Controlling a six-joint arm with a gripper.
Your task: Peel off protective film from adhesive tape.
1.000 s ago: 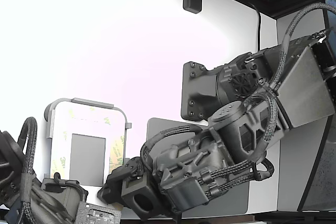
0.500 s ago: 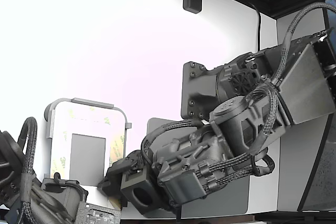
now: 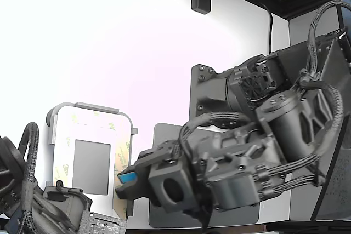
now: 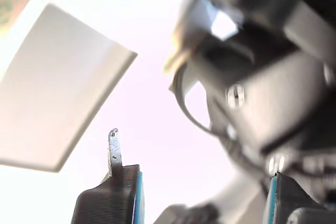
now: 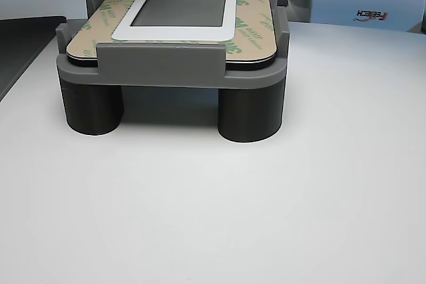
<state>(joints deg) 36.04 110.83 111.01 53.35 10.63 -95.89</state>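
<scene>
A white panel (image 5: 247, 58) with a grey square (image 5: 178, 8) in its middle lies in a grey fixture (image 5: 160, 64). The protective film (image 5: 251, 19), a tan-yellow strip with green 3M logos, lies along the panel's side nearest my gripper, its end by the gripper peeled up. In the exterior view that film (image 3: 123, 157) runs down the panel's right side. My gripper (image 3: 127, 185) hovers just beside the strip's lower part, a blue pad showing on one finger. In the wrist view the gripper (image 4: 197, 184) stands open, with nothing between its fingers (image 4: 113, 195), one of which carries a thin metal blade.
Similar tan 3M strips line the panel's other side (image 5: 100, 21) and its front edge. A second dark arm (image 3: 33, 201) sits at the exterior view's lower left. A dark pad (image 3: 164, 135) lies under my arm. A box (image 5: 373, 11) stands behind the fixture.
My arm has swung toward the exterior view's right and the wrist has turned. The gripper has risen a little beside the panel, and its blue pad now shows.
</scene>
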